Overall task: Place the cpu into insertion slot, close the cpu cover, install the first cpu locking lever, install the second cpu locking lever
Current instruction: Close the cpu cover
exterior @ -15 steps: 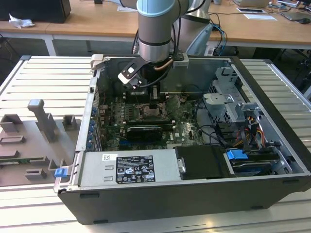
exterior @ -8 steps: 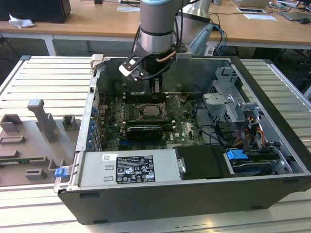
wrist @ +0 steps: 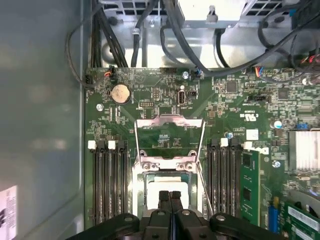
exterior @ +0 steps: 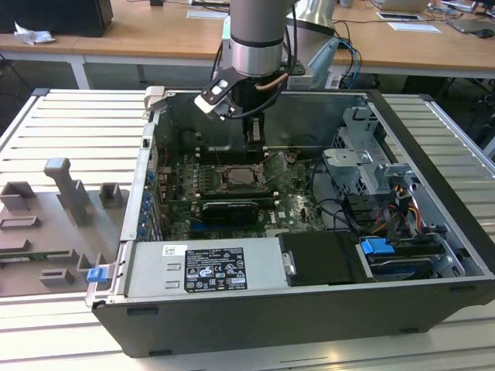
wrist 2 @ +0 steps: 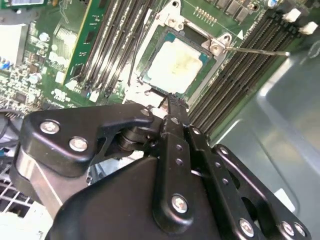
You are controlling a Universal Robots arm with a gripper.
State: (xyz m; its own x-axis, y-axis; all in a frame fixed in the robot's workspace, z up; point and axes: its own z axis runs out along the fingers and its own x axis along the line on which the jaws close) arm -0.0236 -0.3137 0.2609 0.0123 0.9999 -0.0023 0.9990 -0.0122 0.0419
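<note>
Beneath the gripper (wrist: 170,196), the cpu (wrist 2: 175,65) lies in the insertion slot (wrist: 136,192). Its fingers are pressed together, holding nothing. Beyond its tips, the cpu cover (wrist: 169,120) is flipped open.

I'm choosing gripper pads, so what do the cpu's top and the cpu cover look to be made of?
cpu: probably metal, a pale silver-beige matte top with a dull, slightly smudged sheen. cpu cover: likely thin stamped steel, bare grey-silver, catching bright glints along its narrow frame bars.
</note>
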